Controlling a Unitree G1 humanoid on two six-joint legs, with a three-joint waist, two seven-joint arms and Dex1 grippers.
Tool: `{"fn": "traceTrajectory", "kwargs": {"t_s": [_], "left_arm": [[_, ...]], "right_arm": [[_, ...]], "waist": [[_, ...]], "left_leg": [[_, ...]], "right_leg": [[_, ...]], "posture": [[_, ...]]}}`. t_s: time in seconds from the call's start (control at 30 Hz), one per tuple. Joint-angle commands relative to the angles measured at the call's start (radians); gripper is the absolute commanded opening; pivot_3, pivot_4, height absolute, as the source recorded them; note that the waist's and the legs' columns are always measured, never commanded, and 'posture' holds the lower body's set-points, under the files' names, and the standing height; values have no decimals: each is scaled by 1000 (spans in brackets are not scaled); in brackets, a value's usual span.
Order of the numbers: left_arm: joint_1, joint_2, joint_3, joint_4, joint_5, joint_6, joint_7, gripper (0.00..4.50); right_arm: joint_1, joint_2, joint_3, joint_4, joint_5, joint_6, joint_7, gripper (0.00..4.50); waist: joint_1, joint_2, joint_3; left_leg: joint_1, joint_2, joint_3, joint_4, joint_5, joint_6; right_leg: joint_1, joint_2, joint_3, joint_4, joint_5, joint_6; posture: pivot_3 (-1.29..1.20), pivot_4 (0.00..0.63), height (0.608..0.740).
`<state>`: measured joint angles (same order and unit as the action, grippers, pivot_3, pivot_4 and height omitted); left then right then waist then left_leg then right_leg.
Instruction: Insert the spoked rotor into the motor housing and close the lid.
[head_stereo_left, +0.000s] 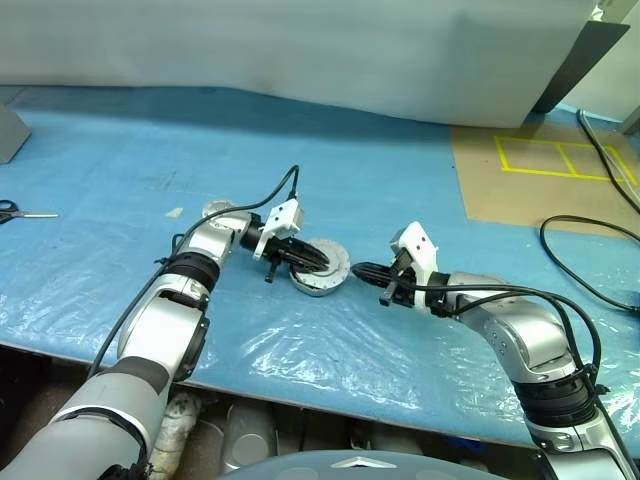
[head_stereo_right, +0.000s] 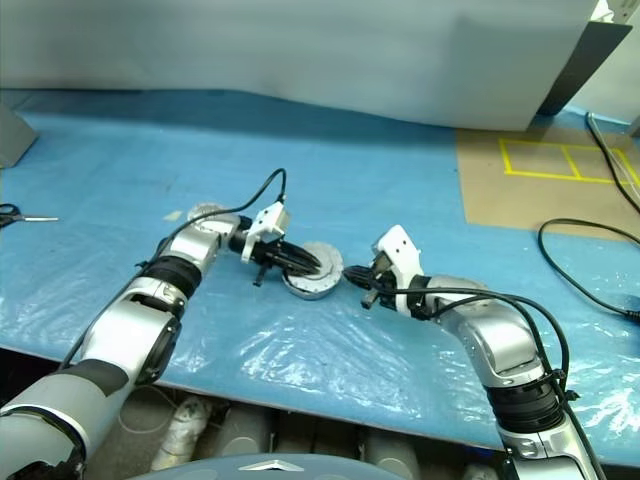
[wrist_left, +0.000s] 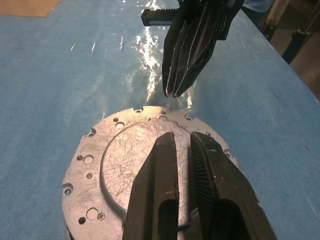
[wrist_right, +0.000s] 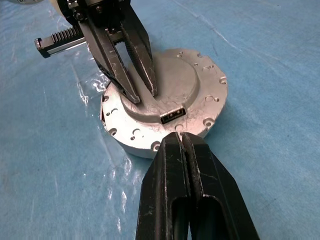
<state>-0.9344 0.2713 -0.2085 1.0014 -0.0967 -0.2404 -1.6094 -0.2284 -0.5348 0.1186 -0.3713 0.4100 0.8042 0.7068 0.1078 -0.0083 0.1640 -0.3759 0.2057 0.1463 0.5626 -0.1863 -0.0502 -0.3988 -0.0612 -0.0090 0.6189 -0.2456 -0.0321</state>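
Closing step is under way. The motor housing (wrist_right: 165, 107) is sitting on the desk (head_stereo_left: 400, 170), lid (wrist_left: 135, 160) already on top. Left claw (wrist_right: 142, 92) is pressing its top, fingers together; right claw (wrist_right: 181, 145), together, is just short of the rim. Next: right claw opens to take hold of the housing.

Scratched matt metal lid (wrist_left: 135, 165); glossy crinkled blue plastic sheet (head_stereo_left: 330, 350).

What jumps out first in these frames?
The round silver motor assembly on the blue table cover, lying between both arms. The left gripper, shut, presses its tips on the raised centre of the lid; the right gripper, shut, points at its rim. Scissors lie at the table's far left edge.
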Motion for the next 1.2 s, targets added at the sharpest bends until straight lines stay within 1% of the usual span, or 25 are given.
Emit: {"fn": "traceTrajectory", "kwargs": {"t_s": [0.03, 0.13, 0.23, 0.27, 0.37, 0.4, 0.5, 0.53, 0.6, 0.63, 0.67, 0.7, 0.77, 0.83, 0.87, 0.9, 1.03, 1.13, 1.2], "left_arm": [[14, 2, -13, -43, -7, -14, -5, 544], [28, 17, -23, -90, -38, 5, -5, 544], [16, 25, 48, -189, -111, 76, -5, 544], [11, 30, 66, -214, -129, 111, 3, 544], [10, 99, 110, -351, -179, 317, 38, 544], [17, 114, 121, -389, -192, 360, 54, 544], [110, 188, 156, -529, -203, 406, 107, 517], [136, 207, 161, -563, -205, 420, 118, 517], [187, 240, 177, -620, -218, 448, 143, 517], [221, 259, 190, -650, -218, 457, 167, 517], [259, 279, 203, -684, -218, 473, 195, 517], [296, 298, 211, -719, -213, 479, 219, 517], [352, 325, 216, -790, -215, 488, 246, 517], [422, 350, 241, -898, -261, 558, 273, 517], [450, 359, 253, -932, -275, 580, 293, 517], [470, 364, 263, -952, -283, 595, 314, 517], [536, 368, 297, -985, -290, 616, 396, 517], [582, 383, 298, -984, -268, 592, 433, 517], [602, 386, 307, -992, -278, 598, 454, 517]], "right_arm": [[-12, -18, -4, -22, -3, -31, 14, 0], [-18, -16, -2, -17, -3, -36, 12, 0], [-32, -5, -20, -21, 7, -39, 4, 0], [-39, -3, -26, -25, 15, -36, 5, 0], [-77, -15, -30, -33, 29, -40, 32, 0], [-85, -17, -30, -31, 29, -43, 36, 0], [-142, 1, -28, 16, 21, -71, 38, 568], [-156, 7, -26, 29, 17, -79, 38, 854], [-179, 20, 5, 68, -3, -106, 49, 1518], [-192, 31, 37, 100, -20, -130, 64, 1828], [-205, 48, 65, 131, -32, -155, 79, 2228], [-218, 59, 89, 155, -38, -175, 104, 2515], [-238, 73, 117, 198, -53, -206, 134, 3262], [-266, 86, 152, 253, -77, -234, 163, 3898], [-281, 91, 170, 281, -96, -253, 171, 4287], [-293, 94, 187, 306, -114, -271, 180, 4472], [-332, 106, 235, 403, -197, -360, 191, 4472], [-352, 112, 233, 457, -226, -399, 203, 4472], [-353, 113, 233, 465, -235, -412, 215, 4472]], "waist": [[0, 0, 0], [-1, 0, 0], [-2, 0, 0], [-3, 0, 0], [-10, 1, 0], [-14, 1, 1], [-16, 3, 1], [-19, 4, 1], [-18, 5, 2], [-18, 5, 2], [-17, 5, 2], [-18, 5, 2], [-17, 6, 3], [-19, 6, 3], [-16, 6, 3], [-16, 6, 3], [-17, 6, 3], [-23, 6, 3], [-26, 6, 3]], "left_leg": [[0, 0, 0, 0, 0, 0], [1, 0, 0, -1, 0, 0], [0, 0, 0, -1, 0, 0], [0, 0, 0, 0, 0, 0], [0, 0, 0, 0, 0, 0], [0, 1, 0, 0, 0, 0], [1, 1, 1, -1, 0, 0], [1, 0, 1, -1, 0, 0], [1, 0, 2, -2, 0, 0], [1, 1, 2, -2, 0, 0], [0, 1, 2, -2, 0, 0], [0, 1, 2, -2, 0, 0], [-1, 2, 2, -1, 0, 0], [-3, 2, 2, 0, 0, 0], [-3, 1, 2, 0, 0, 0], [-4, 1, 2, 0, 0, 0], [-2, 2, 2, 1, 0, 0], [-3, 2, 2, 2, 0, 0], [-3, 2, 2, 2, 0, 0]], "right_leg": [[0, 0, 0, 0, 0, 0], [0, 0, 0, 0, 0, 0], [0, 1, 0, 0, 0, 0], [-1, 1, 0, 0, 0, 0], [-1, 1, 0, 1, 0, 0], [-2, 1, 0, 2, 0, 0], [-2, 1, 2, 1, 0, -1], [-2, 1, 2, 1, 0, -1], [-2, 1, 2, 1, 0, -1], [-3, 2, 2, 1, 0, -1], [-3, 2, 1, 1, -1, -1], [-3, 2, 1, 1, -1, -1], [-4, 2, 1, 1, -1, -1], [-5, 2, 0, 1, -1, -1], [-5, 1, 0, 1, -1, -1], [-5, 1, 0, 1, -1, -1], [-5, 1, 0, 4, -2, -3], [-5, 1, 1, 4, -2, -4], [-5, 1, 1, 4, -1, -2]], "posture": [[0, 150, 740], [0, 150, 740], [0, 150, 740], [0, 150, 740], [0, 150, 740], [0, 150, 740], [0, 150, 740], [0, 150, 740], [0, 150, 740], [0, 150, 740], [0, 150, 740], [0, 150, 740], [0, 150, 740], [0, 150, 740], [0, 150, 740], [0, 150, 740], [0, 150, 740], [0, 150, 740], [0, 150, 740]]}}
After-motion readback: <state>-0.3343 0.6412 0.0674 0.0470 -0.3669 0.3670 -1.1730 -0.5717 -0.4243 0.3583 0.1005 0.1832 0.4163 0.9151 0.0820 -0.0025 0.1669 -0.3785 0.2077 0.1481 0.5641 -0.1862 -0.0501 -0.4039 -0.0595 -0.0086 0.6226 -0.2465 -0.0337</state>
